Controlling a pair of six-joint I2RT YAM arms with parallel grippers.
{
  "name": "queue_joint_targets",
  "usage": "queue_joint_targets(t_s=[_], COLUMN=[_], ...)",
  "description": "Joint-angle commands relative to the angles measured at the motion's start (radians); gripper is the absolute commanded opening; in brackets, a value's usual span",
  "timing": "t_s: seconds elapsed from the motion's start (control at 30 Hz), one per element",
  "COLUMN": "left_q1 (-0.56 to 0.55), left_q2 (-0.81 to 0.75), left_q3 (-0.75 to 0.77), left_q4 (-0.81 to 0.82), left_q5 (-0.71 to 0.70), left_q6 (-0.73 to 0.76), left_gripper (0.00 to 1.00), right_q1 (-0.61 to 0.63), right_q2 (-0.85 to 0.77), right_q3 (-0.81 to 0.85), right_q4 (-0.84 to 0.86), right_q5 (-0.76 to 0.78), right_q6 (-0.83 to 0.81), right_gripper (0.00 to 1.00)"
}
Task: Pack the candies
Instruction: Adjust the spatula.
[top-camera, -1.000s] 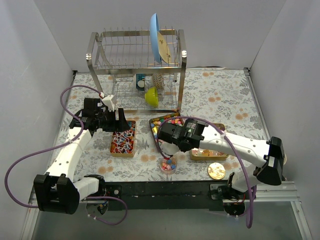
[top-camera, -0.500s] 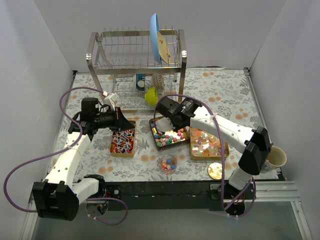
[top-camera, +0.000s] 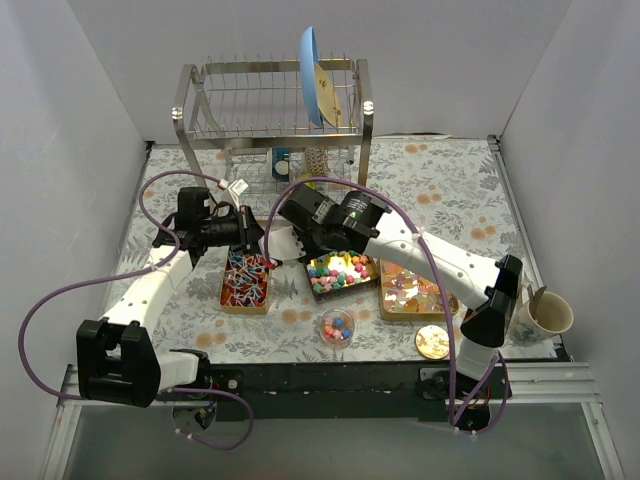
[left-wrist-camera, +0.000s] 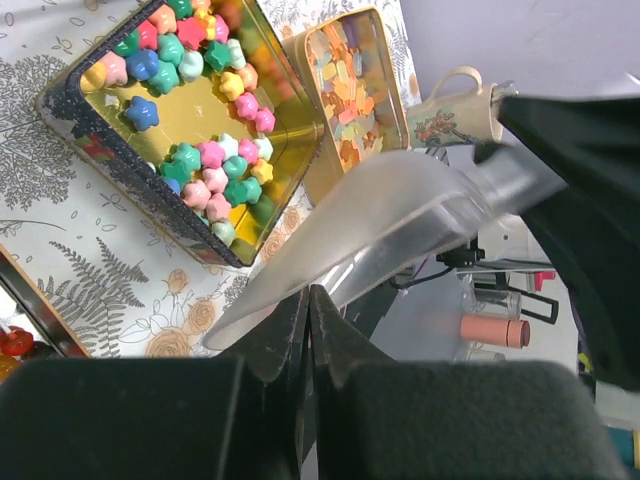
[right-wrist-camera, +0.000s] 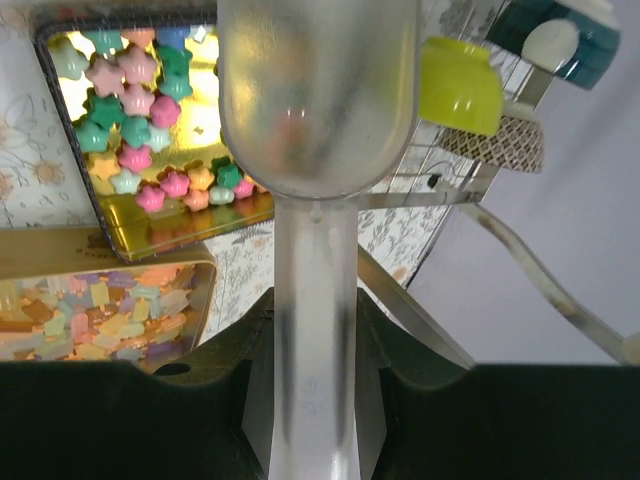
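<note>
Early on: small jar (top-camera: 324, 335) holds a few candies (top-camera: 338, 323); most sit in the three trays (top-camera: 304, 263), gold lid (top-camera: 432, 342) off. Left gripper (left-wrist-camera: 310, 300) is shut at the scoop (left-wrist-camera: 380, 230); right gripper (right-wrist-camera: 315, 325) clamps the scoop (right-wrist-camera: 315, 90).

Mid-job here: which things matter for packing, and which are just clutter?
Job: pastel candies, striped candies, orange candies, candy cup, scoop in right claw.
Lying about: dish rack, blue plate, green bowl, mug, gold lid.
</note>
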Motion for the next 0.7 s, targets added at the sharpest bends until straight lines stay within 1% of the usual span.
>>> queue_joint_targets(t_s=[0.0, 0.1, 0.13, 0.17, 0.2, 0.27, 0.3, 0.33, 0.4, 0.47, 0.5, 0.53, 0.57, 0.6, 0.63, 0.67], left_q1=[-0.003, -0.003, -0.003, -0.003, -0.003, -0.003, -0.003, -0.003, -0.003, -0.003, -0.003, -0.003, -0.003, -0.004, -0.006, -0.007], left_q2=[0.014, 0.014, 0.008, 0.001, -0.024, -0.053, -0.083, -0.091, -0.104, -0.09, -0.081, -0.069, -0.067, -0.062, -0.056, -0.035], left_q3=[0.057, 0.073, 0.084, 0.098, 0.125, 0.136, 0.135, 0.123, 0.091, 0.028, 0.005, -0.018, -0.07, -0.089, -0.104, -0.12], left_q4=[0.022, 0.002, -0.012, -0.049, -0.069, -0.127, -0.141, -0.155, -0.182, -0.192, -0.187, -0.179, -0.146, -0.13, -0.121, -0.092], left_q5=[-0.026, -0.049, -0.069, -0.093, -0.168, -0.266, -0.349, -0.375, -0.402, -0.373, -0.36, -0.334, -0.322, -0.305, -0.291, -0.258], left_q6=[0.004, 0.022, 0.036, 0.041, 0.051, 0.056, 0.055, 0.053, 0.042, 0.041, 0.026, 0.019, 0.01, -0.016, -0.022, -0.022], left_gripper=[0.0, 0.0, 0.02, 0.16, 0.23, 0.36, 0.44, 0.47, 0.51, 0.48, 0.42, 0.33, 0.26, 0.2, 0.09, 0.04], right_q1=[0.025, 0.023, 0.011, 0.0, -0.013, -0.073, -0.093, -0.137, -0.182, -0.24, -0.257, -0.285, -0.297, -0.305, -0.319, -0.323], right_q2=[-0.015, -0.025, -0.035, -0.064, -0.077, -0.107, -0.115, -0.12, -0.127, -0.121, -0.118, -0.114, -0.103, -0.098, -0.091, -0.086], right_q3=[0.098, 0.046, 0.005, -0.035, -0.114, -0.168, -0.199, -0.205, -0.213, -0.212, -0.209, -0.201, -0.198, -0.196, -0.193, -0.195], right_q4=[0.028, 0.033, 0.043, 0.057, 0.081, 0.091, 0.083, 0.08, 0.069, 0.045, 0.033, 0.005, -0.015, -0.027, -0.058, -0.067], right_q5=[-0.067, -0.055, -0.051, -0.05, -0.052, -0.061, -0.066, -0.072, -0.081, -0.09, -0.102, -0.112, -0.116, -0.113, -0.118, -0.118], right_q6=[0.039, 0.041, 0.033, 0.018, -0.017, -0.062, -0.086, -0.146, -0.212, -0.308, -0.339, -0.365, -0.423, -0.444, -0.47, -0.509], right_gripper=[0.01, 0.01, 0.01, 0.01, 0.01, 0.01, 0.01, 0.01, 0.01, 0.01, 0.01, 0.01, 0.01, 0.01, 0.01, 0.01])
